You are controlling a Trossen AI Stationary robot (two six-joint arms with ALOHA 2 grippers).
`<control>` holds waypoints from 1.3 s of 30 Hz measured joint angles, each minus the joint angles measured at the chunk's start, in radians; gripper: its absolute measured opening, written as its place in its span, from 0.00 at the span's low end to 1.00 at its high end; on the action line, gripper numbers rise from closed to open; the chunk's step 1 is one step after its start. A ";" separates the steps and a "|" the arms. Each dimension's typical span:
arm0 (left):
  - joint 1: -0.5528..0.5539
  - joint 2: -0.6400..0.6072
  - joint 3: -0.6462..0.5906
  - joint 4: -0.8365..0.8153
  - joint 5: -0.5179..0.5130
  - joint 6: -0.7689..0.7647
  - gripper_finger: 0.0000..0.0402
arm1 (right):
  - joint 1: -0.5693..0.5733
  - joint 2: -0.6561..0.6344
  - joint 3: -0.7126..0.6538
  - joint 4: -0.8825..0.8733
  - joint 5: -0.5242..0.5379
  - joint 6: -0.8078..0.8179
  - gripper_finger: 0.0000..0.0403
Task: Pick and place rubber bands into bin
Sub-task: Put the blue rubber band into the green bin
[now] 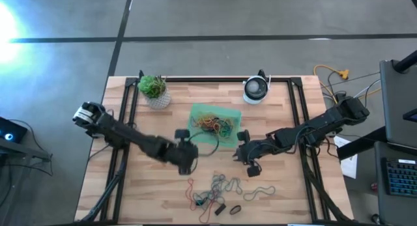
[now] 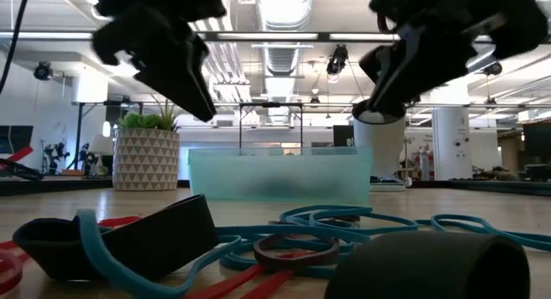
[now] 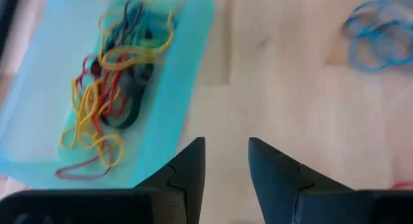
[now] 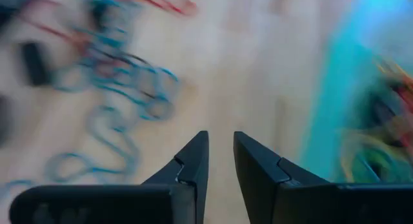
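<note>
Wood desk point(image 1: 273, 206), open lab behind. Loose bands point(image 1: 218, 187) lower centre: light, floppy, tangle-prone; judged best pinched by a single strand at the pile's edge. Left gripper point(image 3: 226, 153) left of centre, fingers spread, empty. Right gripper point(image 4: 219, 150) right of centre, narrow gap, empty. Bin point(image 1: 195, 112) upper centre, holding bands.

Left gripper point(image 1: 187, 162) raised, jaws parted, empty. Right gripper point(image 1: 249, 166) raised, jaws narrowly parted, empty.

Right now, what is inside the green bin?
The bin holds a tangled heap of rubber bands in yellow, red, orange and dark colours. Bands lower in the heap are covered, so no count is possible.
</note>
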 joint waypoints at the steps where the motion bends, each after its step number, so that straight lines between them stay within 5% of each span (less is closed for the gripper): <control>1: -0.027 0.000 -0.020 0.042 -0.033 -0.009 0.26 | 0.006 0.004 -0.001 0.030 -0.039 -0.026 0.17; 9: -0.134 -0.001 -0.185 0.299 -0.137 -0.043 0.26 | 0.088 0.119 0.000 0.204 -0.179 -0.127 0.17; 21: -0.131 -0.004 -0.207 0.288 -0.204 -0.014 0.26 | 0.146 0.356 0.149 0.228 -0.071 -0.157 0.17; 39: -0.129 -0.005 -0.222 0.295 -0.208 -0.016 0.26 | 0.141 0.437 0.216 0.167 -0.040 -0.174 0.17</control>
